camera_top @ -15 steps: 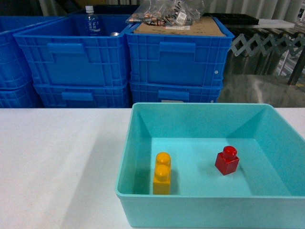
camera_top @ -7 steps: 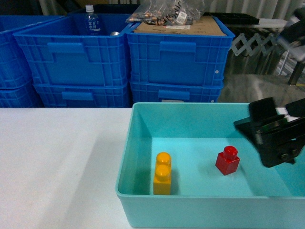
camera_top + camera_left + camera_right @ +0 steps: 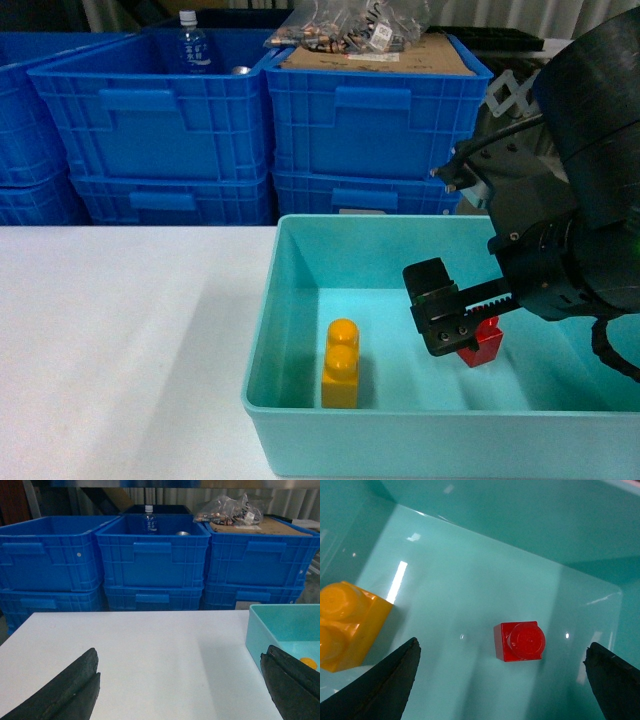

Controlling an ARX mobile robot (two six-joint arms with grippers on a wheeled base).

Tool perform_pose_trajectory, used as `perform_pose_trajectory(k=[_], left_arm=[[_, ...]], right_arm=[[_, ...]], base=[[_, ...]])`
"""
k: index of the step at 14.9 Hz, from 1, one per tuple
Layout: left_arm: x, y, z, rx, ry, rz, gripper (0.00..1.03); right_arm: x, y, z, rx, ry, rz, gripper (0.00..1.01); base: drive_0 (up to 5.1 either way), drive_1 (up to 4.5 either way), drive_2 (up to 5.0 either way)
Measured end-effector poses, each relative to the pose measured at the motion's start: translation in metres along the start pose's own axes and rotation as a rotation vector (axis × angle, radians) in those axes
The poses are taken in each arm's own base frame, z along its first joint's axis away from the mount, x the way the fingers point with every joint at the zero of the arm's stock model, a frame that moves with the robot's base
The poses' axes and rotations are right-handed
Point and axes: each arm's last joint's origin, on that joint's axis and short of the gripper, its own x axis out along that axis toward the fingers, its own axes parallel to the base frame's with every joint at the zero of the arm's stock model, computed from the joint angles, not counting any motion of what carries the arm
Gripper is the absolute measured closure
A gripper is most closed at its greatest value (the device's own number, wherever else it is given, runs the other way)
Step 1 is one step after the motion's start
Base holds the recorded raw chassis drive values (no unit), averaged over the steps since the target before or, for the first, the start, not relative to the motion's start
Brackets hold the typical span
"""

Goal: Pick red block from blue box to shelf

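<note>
The red block stands stud-up on the floor of the blue box, right of centre, partly covered by my right arm. In the right wrist view the red block lies just ahead of my right gripper, between the lines of its widely spread fingers. My right gripper hangs open above the block, touching nothing. My left gripper is open over the bare white table, left of the blue box. The shelf is out of view.
A taller orange-yellow brick stands in the box's left half, also the orange-yellow brick left of my right fingers. Stacked dark blue crates line the far table edge, holding a bottle and cardboard with a bag.
My right arm came in from the right edge and moved left and down over the box; it now hangs over the red block and hides part of it. The blocks have not moved.
</note>
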Motion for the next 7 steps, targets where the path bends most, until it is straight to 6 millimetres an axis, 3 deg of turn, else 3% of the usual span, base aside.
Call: perform_pose_trajectory(k=[7], left_arm=[[0.000, 0.000, 0.000, 0.000, 0.000, 0.000, 0.05]], right_arm=[[0.053, -0.018, -0.005, 0.091, 0.106, -0.079, 0.03]], base=[[0.0, 0.00, 0.0]])
